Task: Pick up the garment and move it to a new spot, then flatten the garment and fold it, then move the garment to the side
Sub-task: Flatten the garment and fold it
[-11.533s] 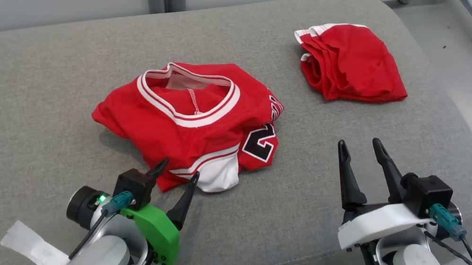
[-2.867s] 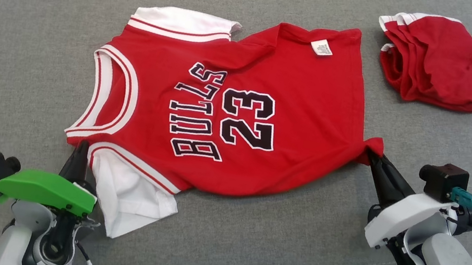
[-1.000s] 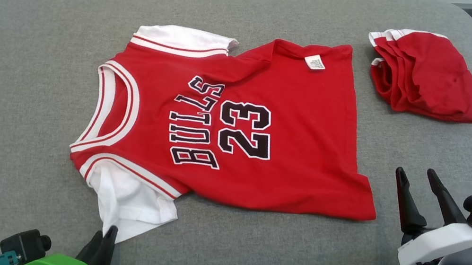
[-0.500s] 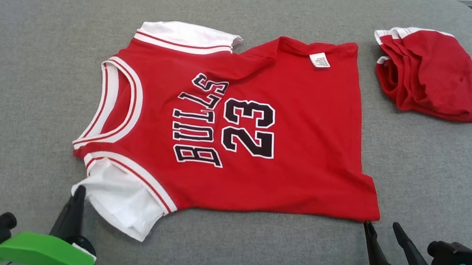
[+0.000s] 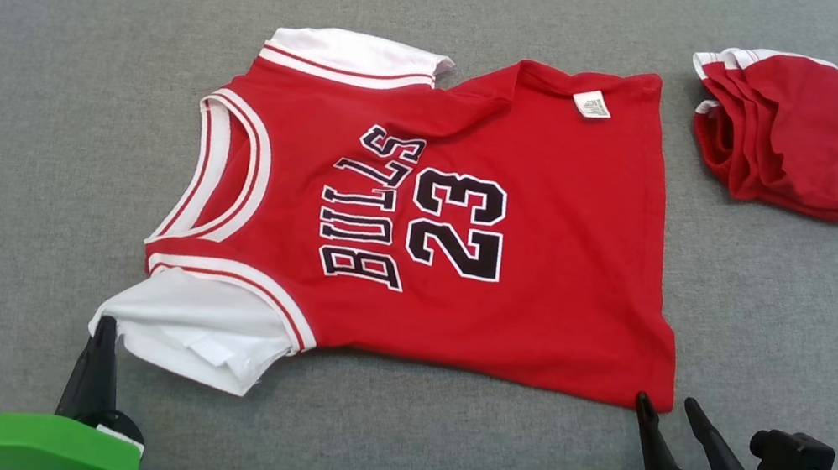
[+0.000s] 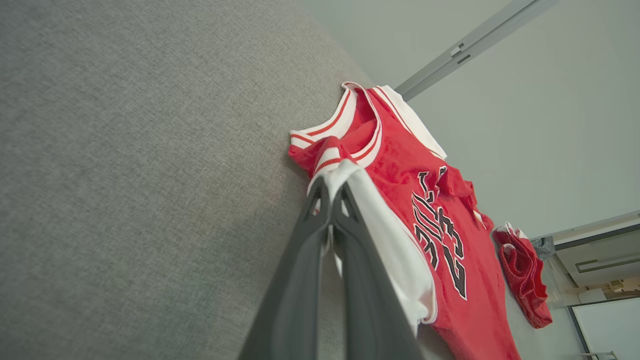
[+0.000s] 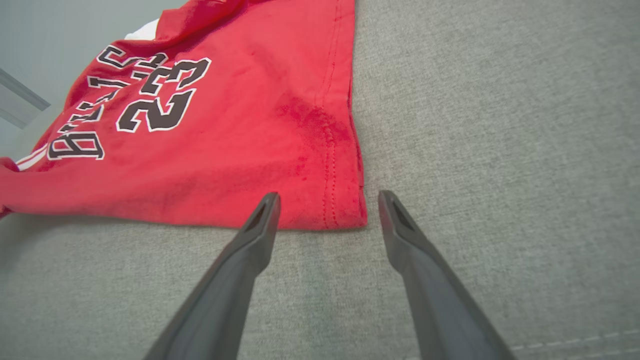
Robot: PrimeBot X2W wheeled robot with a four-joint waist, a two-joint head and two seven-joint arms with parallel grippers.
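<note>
Your left gripper (image 5: 105,325) pinches the white sleeve (image 5: 191,325) of the jersey (image 5: 546,290). The right gripper (image 5: 667,402) has its fingers wide, straddling the hem corner (image 7: 345,210), probably to pull it flat.

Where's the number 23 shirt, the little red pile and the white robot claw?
Shirt (image 5: 573,278): head view, red front beside the numbers.
Red pile (image 5: 805,138): head view, its middle.
Right gripper (image 5: 666,401): head view, between fingertips.

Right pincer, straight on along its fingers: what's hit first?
The red jersey: its near hem corner lies just ahead, between the right pincer's open fingers. Might graze the grey cushion first.
</note>
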